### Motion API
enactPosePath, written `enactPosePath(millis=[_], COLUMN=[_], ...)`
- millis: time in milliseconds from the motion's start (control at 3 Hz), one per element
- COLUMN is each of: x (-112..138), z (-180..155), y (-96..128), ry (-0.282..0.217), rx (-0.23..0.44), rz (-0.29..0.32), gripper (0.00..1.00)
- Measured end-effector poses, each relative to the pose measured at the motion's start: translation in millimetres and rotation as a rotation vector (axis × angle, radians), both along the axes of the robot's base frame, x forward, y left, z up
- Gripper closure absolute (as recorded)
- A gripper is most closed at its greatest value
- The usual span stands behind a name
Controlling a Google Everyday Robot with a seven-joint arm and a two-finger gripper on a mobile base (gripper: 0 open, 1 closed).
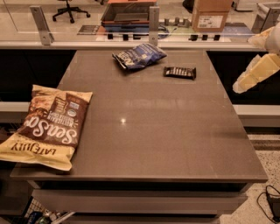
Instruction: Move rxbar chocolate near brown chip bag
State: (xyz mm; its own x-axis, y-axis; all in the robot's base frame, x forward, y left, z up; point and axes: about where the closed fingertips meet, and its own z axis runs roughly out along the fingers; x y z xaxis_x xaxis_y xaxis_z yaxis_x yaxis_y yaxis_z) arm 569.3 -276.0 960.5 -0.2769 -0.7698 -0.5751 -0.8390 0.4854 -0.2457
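Worktop [175, 131] has the rxbar chocolate [180, 72] lying at the far side beside a blue snack bag [139, 56], well apart from the brown chip bag [50, 127] at near-left. Gripper [245, 82] hangs off the right edge, wide open, probably staged to reach in.

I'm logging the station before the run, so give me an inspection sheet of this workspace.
Surface: brown tabletop, one small glare spot.
Job's things: rxbar chocolate at the far side, right of centre; brown chip bag at the near left corner, overhanging the edge; far apart.
Clutter: dark blue snack bag, left of the bar, not touching it.
Grippers: tool beyond the table's right edge, touching nothing.
Cables: black cable on the floor, lower right.
Surroundings: cardboard box and office chair behind the partition.
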Motion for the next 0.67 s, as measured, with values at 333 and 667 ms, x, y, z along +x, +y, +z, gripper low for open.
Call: enactPosePath(millis=[333, 667], x=[24, 40], z=[-17, -29], y=[-5, -4], ry=[-0.047, -0.088], rx=[0.095, 0.166], rz=[-0.031, -0.057], gripper=[0.00, 0.00])
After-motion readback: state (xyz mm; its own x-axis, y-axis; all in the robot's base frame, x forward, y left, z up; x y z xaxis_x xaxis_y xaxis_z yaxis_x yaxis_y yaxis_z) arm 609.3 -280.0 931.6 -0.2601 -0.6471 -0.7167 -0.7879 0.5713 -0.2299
